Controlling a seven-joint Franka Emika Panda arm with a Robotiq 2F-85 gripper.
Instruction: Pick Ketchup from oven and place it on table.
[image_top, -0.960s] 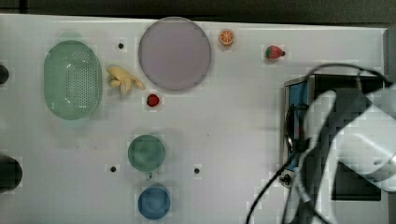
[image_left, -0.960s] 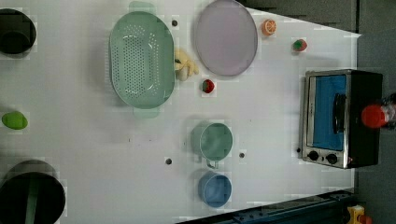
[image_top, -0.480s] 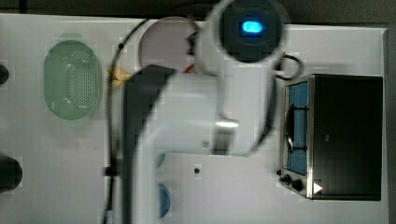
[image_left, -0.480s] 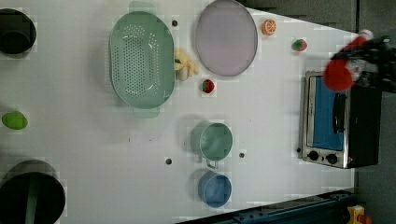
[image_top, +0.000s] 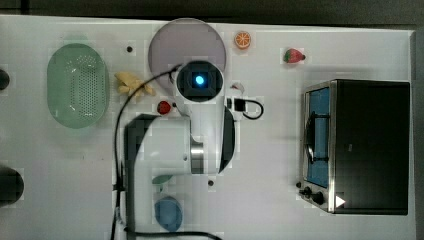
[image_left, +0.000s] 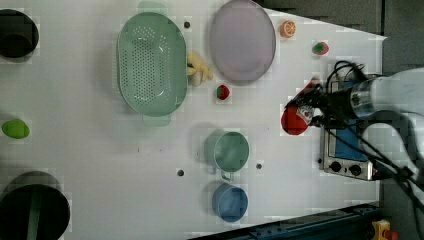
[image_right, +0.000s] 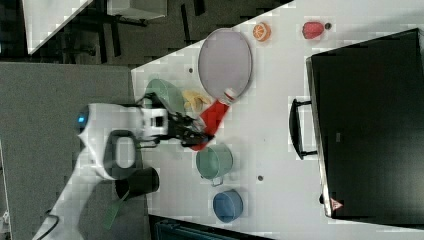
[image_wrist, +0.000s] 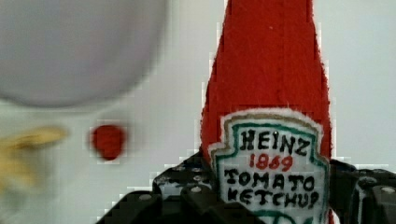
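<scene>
The hand (image_right: 192, 136) is clamped on the lower body of the Ketchup (image_wrist: 268, 116), with black fingers (image_wrist: 187, 186) pressed against either side of the labelled section. The bottle is red with a white label reading "Heinz 1869 Tomato Ketchup". In the right view, the bottle (image_right: 212, 117) is carried above the counter (image_right: 272, 115), tilted, with its white cap pointing away from the hand toward the plate (image_right: 224, 62).

Just beyond the hand in the wrist view lie a small red strawberry (image_wrist: 108, 141) and a yellow banana-like item (image_wrist: 28, 144), both resting on the counter. The round lilac plate (image_wrist: 74, 46) lies past them.

In the left view, the hand (image_left: 312, 105) and bottle (image_left: 295, 119) hang between the green cup (image_left: 231, 151) and the oven (image_left: 350, 150), just beside the oven's front. A blue cup (image_left: 230, 202) sits near the green cup.

Farther from the hand, the green colander (image_left: 151, 62) lies beyond the banana-like item. An orange slice (image_top: 242, 40) and a second strawberry (image_top: 293, 55) lie at the counter's far edge.
</scene>
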